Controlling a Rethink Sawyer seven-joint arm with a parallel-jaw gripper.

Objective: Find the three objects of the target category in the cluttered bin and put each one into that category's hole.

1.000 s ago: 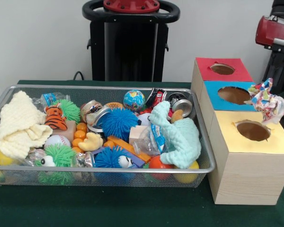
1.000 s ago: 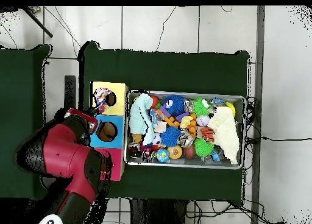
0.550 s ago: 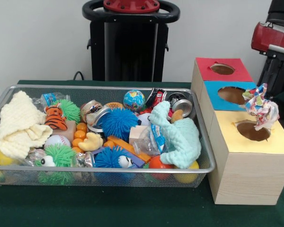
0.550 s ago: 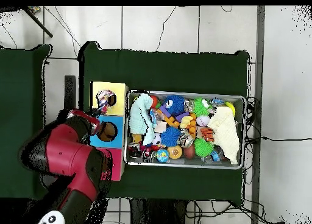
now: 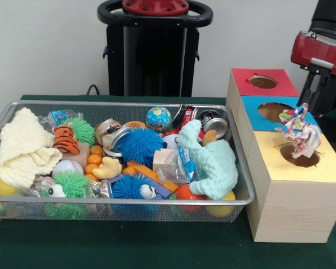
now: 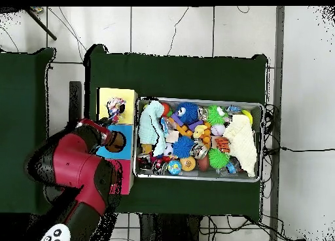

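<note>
A crumpled multicoloured cloth [image 5: 295, 130] hangs over the round hole [image 5: 309, 161] in the yellow box [image 5: 280, 168], its lower end at the hole's rim. My gripper [image 5: 306, 120] comes in from the right behind the cloth and is shut on it; the cloth hides the fingertips. From above, the cloth [image 6: 116, 109] lies over the yellow box [image 6: 127, 95] with the red arm [image 6: 72, 166] just below it. The wire bin [image 5: 123, 200] holds mixed toys, cloths and cans.
A blue box [image 5: 252, 106] and a red box [image 5: 243, 81], each with a hole, stand in a row behind the yellow one. A cream cloth [image 5: 22, 148] and a mint cloth [image 5: 215, 162] lie in the bin among spiky balls.
The cloth has travelled slightly left with the arm, staying over the yellow box.
</note>
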